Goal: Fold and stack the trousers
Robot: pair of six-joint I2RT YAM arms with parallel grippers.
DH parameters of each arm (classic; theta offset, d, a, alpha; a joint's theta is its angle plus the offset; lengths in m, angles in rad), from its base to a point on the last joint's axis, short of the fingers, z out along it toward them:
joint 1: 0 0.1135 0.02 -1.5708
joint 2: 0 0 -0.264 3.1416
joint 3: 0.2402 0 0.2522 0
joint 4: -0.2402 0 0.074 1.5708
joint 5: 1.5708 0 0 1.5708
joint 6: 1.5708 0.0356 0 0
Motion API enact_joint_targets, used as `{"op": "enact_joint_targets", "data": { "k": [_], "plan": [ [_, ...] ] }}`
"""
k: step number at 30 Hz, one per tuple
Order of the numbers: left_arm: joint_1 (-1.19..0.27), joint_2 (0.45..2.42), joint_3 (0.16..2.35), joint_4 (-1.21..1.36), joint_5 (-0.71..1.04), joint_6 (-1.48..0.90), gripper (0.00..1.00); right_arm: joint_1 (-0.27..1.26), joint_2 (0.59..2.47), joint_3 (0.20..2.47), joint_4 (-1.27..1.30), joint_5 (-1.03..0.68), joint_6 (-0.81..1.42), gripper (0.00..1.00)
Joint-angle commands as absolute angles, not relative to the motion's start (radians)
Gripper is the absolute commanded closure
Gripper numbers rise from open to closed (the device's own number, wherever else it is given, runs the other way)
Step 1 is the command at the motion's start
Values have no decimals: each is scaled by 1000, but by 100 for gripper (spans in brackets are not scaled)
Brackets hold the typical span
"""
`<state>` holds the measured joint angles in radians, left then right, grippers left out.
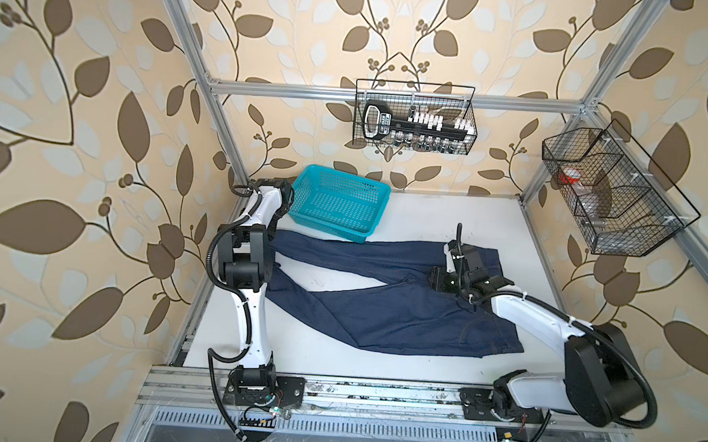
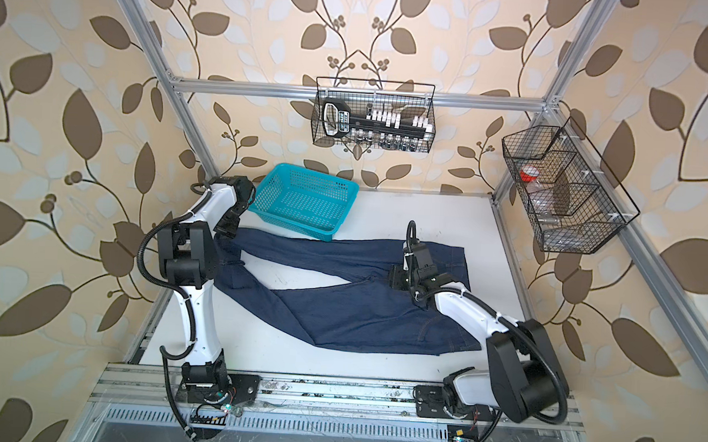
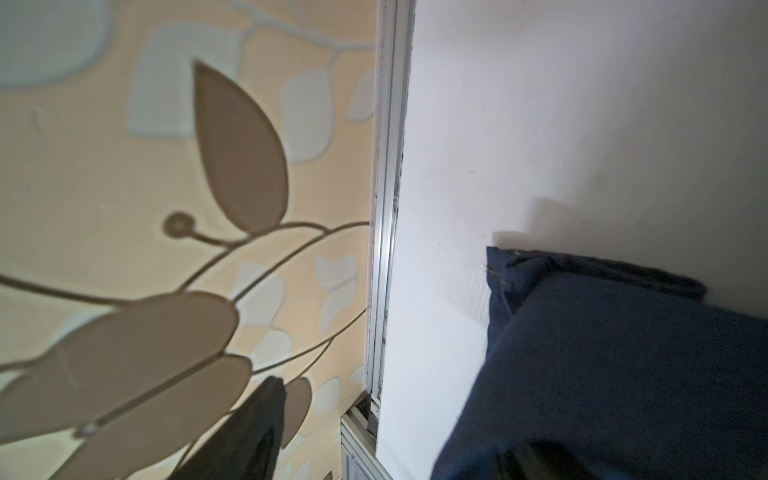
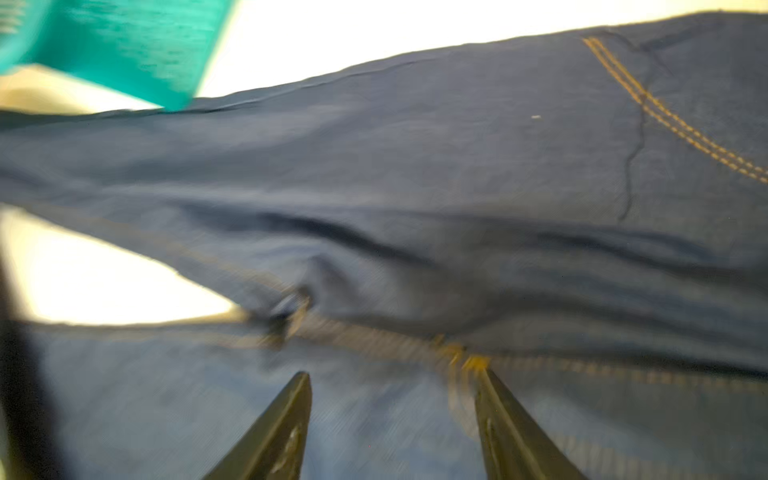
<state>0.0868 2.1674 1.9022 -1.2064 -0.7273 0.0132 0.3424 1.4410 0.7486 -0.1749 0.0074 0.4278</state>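
The dark navy trousers (image 1: 401, 316) (image 2: 360, 314) lie spread flat on the white table (image 1: 448, 218), legs pointing left in a V and waist at the right. My left gripper (image 2: 228, 228) (image 3: 405, 415) hovers open at the far leg's cuff (image 3: 602, 353) by the table's left edge. One finger (image 3: 253, 432) hangs beyond the table's left edge and the other is a dark blur over the denim. My right gripper (image 1: 436, 278) (image 4: 392, 382) stands open just above the crotch seam with its orange stitching (image 4: 415, 345), holding nothing.
A teal plastic basket (image 1: 338, 202) (image 2: 303, 200) sits at the back left, its front edge touching the far trouser leg. Two black wire baskets (image 1: 416, 117) (image 1: 611, 194) hang on the frame above the back and the right. Aluminium rails border the table.
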Motion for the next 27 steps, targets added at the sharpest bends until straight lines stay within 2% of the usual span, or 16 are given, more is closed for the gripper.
{"op": "enact_joint_targets", "data": {
  "k": [1,8,9,13,14,16,25,27],
  "plan": [
    [96,2069,1894,-1277,-629,-40,24,297,1548,796,-191,-1,359,38],
    [95,1990,1867,-1286,-396,-64,23,270,1670,916,-363,140,109,38],
    [97,1978,1859,-1283,-362,-67,23,262,1682,919,-379,150,77,42],
    [96,1940,1828,-1284,-261,-87,23,200,1662,912,-425,189,-16,40],
    [95,1930,1823,-1287,-235,-93,16,186,1661,907,-435,199,-45,40],
    [94,1898,1794,-1280,-183,-101,13,148,1669,892,-442,223,-93,40],
    [94,1756,1662,-1261,-152,-127,13,-32,1674,869,-429,241,-174,40],
    [95,1737,1620,-1247,-160,-131,12,-78,1677,875,-431,233,-186,50]
  ]
}}
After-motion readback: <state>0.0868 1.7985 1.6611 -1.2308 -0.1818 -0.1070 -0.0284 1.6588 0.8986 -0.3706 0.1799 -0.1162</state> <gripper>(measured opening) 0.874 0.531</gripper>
